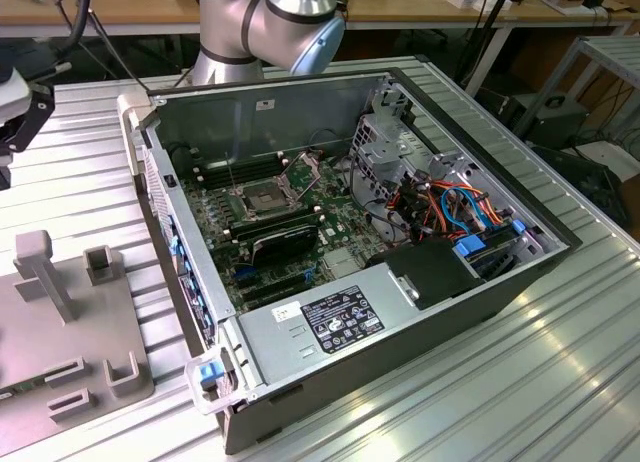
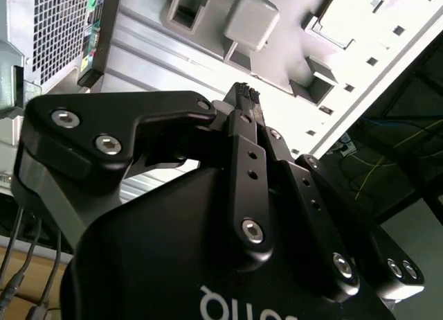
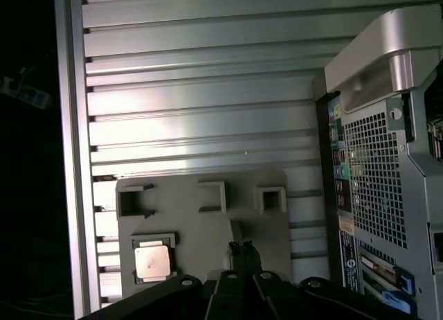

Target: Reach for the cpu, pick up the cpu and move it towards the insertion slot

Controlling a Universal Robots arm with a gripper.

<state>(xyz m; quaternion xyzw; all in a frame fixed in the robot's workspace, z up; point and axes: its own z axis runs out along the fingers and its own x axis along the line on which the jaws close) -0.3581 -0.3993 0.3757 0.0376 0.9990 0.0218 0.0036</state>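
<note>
The cpu [image 3: 151, 260], a small pale square chip, lies flat in a recessed holder on the grey fixture plate [image 3: 201, 226]. In both wrist views my gripper [image 3: 243, 249] [image 2: 245, 97] hovers above that plate a short way from the cpu, not touching it. Its black fingers are shut with nothing between them. The insertion slot [image 1: 262, 198] sits on the motherboard inside the open computer case, a silver-framed square socket with a dark centre. Its metal bracket [image 1: 304, 168] is hinged up. The arm's tool end [image 1: 18, 107] shows at the exterior view's left edge, outside the case.
The open computer case [image 1: 500, 282] stands on a ribbed aluminium table [image 1: 560, 382], with a power supply [image 1: 330, 317], drive cage [image 1: 385, 147] and coloured cables [image 1: 450, 202] inside. Raised grey blocks [image 1: 45, 272] stand on the fixture plate. The arm base [image 1: 265, 22] rises behind the case.
</note>
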